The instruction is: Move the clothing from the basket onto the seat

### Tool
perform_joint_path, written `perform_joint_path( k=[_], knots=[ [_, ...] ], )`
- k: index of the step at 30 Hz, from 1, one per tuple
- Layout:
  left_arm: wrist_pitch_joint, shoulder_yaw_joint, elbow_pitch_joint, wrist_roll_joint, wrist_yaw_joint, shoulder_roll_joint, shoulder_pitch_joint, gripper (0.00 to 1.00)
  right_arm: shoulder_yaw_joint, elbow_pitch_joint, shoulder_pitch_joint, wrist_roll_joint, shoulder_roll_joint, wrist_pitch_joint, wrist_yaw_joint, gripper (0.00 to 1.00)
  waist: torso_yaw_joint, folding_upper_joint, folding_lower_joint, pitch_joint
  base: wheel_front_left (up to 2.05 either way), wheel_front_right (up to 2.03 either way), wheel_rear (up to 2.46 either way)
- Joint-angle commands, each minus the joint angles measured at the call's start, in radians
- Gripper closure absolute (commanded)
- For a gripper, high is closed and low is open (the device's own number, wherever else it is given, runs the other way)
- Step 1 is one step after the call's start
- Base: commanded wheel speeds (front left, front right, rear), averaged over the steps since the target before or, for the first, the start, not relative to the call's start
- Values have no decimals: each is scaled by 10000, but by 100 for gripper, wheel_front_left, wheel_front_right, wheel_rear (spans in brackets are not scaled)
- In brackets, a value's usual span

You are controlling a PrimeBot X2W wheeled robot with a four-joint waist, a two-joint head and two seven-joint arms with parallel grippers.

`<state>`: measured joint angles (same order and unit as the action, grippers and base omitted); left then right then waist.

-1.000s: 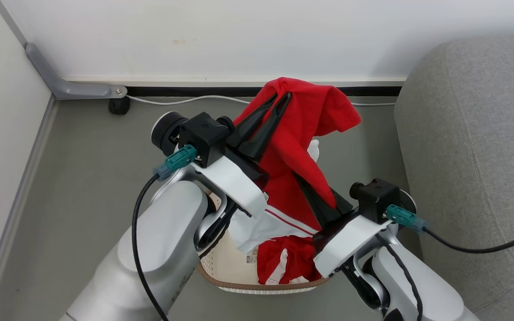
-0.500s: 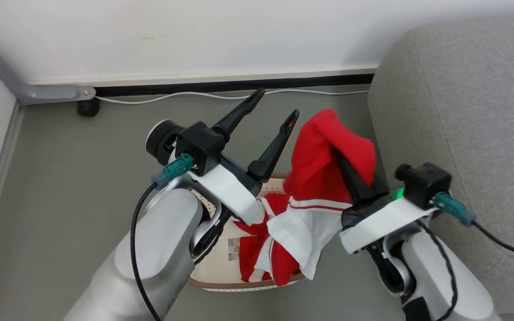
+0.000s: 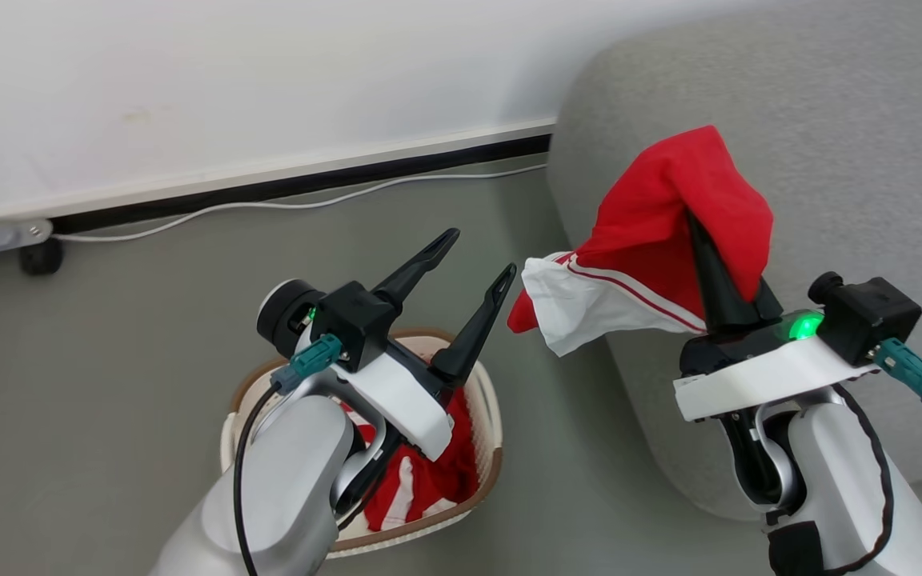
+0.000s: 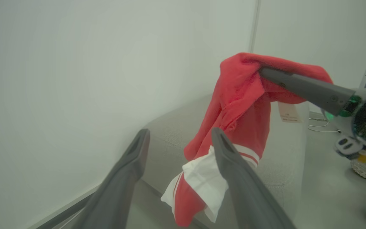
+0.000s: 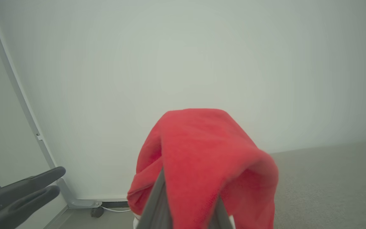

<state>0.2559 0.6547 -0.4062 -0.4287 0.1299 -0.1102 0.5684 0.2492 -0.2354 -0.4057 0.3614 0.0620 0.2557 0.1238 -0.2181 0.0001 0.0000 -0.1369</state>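
The right gripper (image 3: 701,256) was fully closed on the garment (image 3: 685,192), with its fingertips buried in the fabric. The fabric peaked over the tips and fell away on both sides.

The gripper stood at the seat's (image 3: 829,120) near-left corner, fingers pointing up and inward over the cushion. The seat surface lay ahead of the gripper and to its right. The garment's long axis ran from the peak, which was over the seat, down to the white-trimmed end, which hung off the seat's left edge above the floor (image 3: 149,320). By judgement, the coming move depended on this overhang: a release here would probably have let the trailing end slide off, so further travel inward over the seat seemed necessary.

The garment was bright red, soft and bunched. It had a white panel with thin red stripes at its lower end, and it touched nothing but the fingers.

The left gripper (image 3: 478,254) was spread wide and held nothing. It hung left of the seat, above the basket (image 3: 495,432), and well clear of the garment. More red and white clothing (image 3: 437,480) lay in the basket. The right arm was nearer the seat, the left arm nearer the basket.
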Motion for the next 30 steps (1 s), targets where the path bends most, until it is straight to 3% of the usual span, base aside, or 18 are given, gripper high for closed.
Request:
perform_joint_path(
  k=[1,18,30],
  knots=[
    [59,-386,254,105,8,-147,80,0,72,396,4,-58,-61,61,69,100,-460,-1,0,112,0,0,0],
    [59,-818,406,369,8,-86,-948,0,-794,1176,334,-180,106,61,69,100,-3087,-1,0,264,0,0,0],
    [59,-146,270,134,8,121,-624,0,-1906,2158,912,-604,241,61,69,100,-3281,-1,0,33,0,0,0]
  ],
)
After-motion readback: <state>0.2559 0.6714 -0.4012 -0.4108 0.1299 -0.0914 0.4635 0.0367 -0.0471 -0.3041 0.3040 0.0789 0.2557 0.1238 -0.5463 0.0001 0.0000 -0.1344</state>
